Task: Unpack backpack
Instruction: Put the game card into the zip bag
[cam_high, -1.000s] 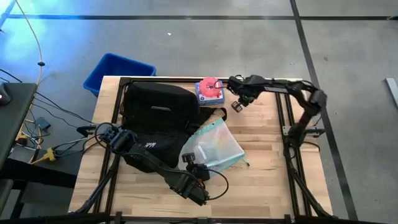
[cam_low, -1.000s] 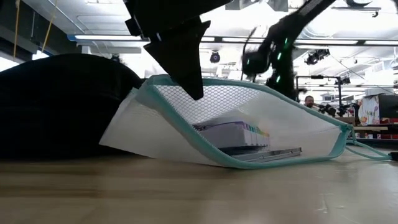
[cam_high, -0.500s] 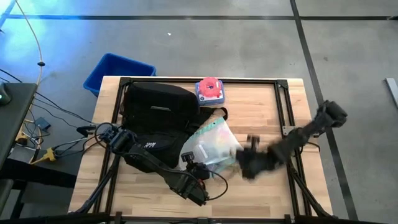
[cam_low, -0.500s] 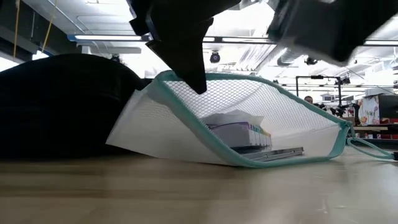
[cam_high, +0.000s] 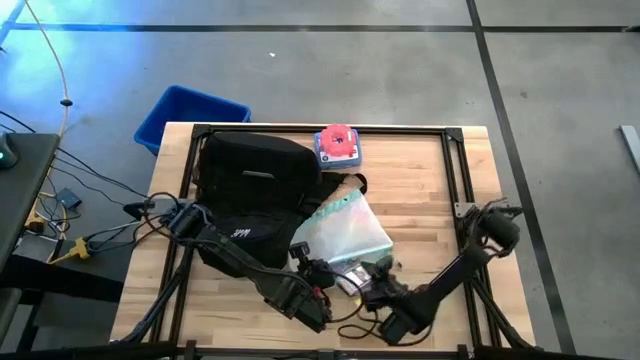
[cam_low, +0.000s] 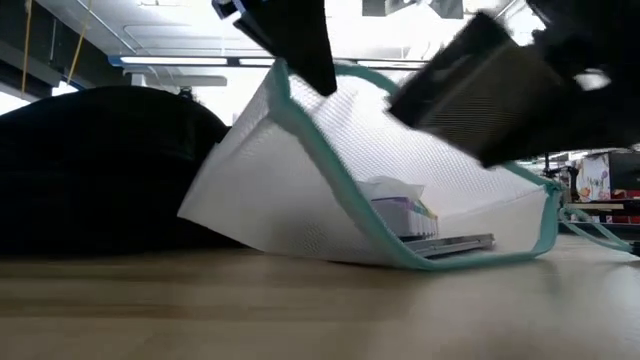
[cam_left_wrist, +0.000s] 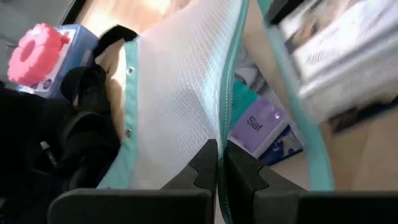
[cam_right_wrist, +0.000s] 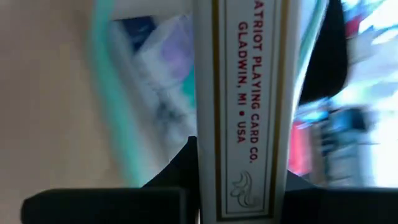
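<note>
Backpack (cam_high: 250, 185): a soft black fabric bag with straps and a small white logo, lying slumped on the left half of the pale wooden counter (cam_high: 420, 195), its back near the far edge. Against its near right side lies a white mesh pouch (cam_high: 345, 232) with a teal zipper border; the weave is fine and see-through, and flat boxes show inside, one purple box reading "Sat" (cam_left_wrist: 258, 124).

Left gripper (cam_left_wrist: 217, 165) is near the counter's front edge, its fingers pressed together on the pouch's teal zipper edge, lifting that edge into a peak in the low view (cam_low: 290, 80).

Right gripper (cam_right_wrist: 239, 186) is just beside it at the pouch's near edge, fingers nearly closed on a slim white playing card box (cam_right_wrist: 241, 106) with a thin gold border line. Red print on its side reads "PATRIOT PLAYING CARD CO. GLADWIN, MI • USA", with a small scroll mark under it.

At the far edge, beside the backpack's right shoulder, sits a blue box (cam_high: 337, 148) with a pink flower-shaped thing on top. A blue plastic bin (cam_high: 190, 115) stands on the floor off the far left corner.
</note>
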